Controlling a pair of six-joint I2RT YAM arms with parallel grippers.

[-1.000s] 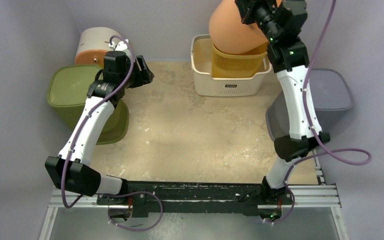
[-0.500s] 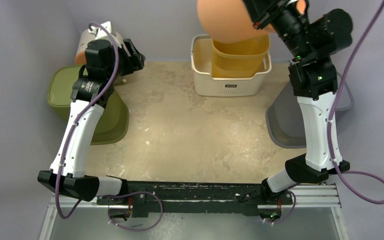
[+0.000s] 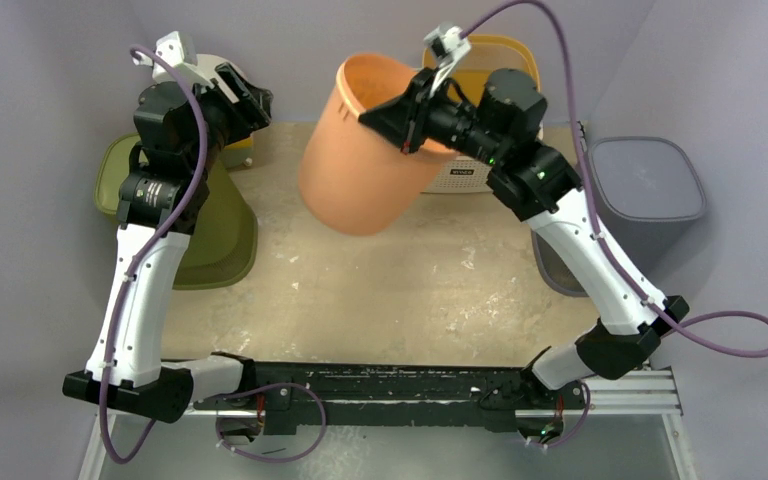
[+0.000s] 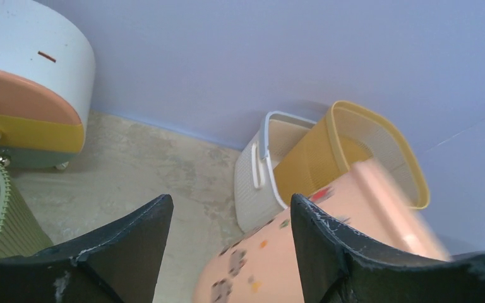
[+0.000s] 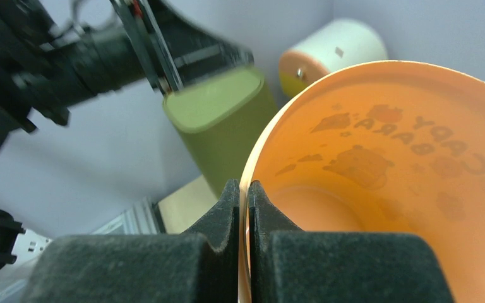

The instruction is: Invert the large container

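Orange container [image 3: 355,160] is up in the air over the far half of the table [image 3: 380,280], around 12 o'clock from the middle, and it is tilted: mouth to the upper right at about 1 o'clock, base down toward 7 o'clock. The right gripper [image 3: 385,115] has it by the rim. On the right wrist view the two fingers are clenched tight on the thin edge of the wall [image 5: 245,189], one inside and one outside, with the printed interior of the container [image 5: 385,189] filling the space at 3 o'clock of them.

The left gripper [image 3: 248,100] hangs at 9 o'clock of the container, clear of it, jaws spread wide with nothing between them. Its own camera shows the blurred orange side [image 4: 328,246] low and to the right, behind the right-hand finger [image 4: 316,240].

Behind the container, at 12 to 1 o'clock, a yellow basket [image 4: 353,145] stands inside a white basket [image 4: 256,170]. A green bin [image 3: 130,180] sits at 9 o'clock and a grey bin [image 3: 650,180] at 3 o'clock.
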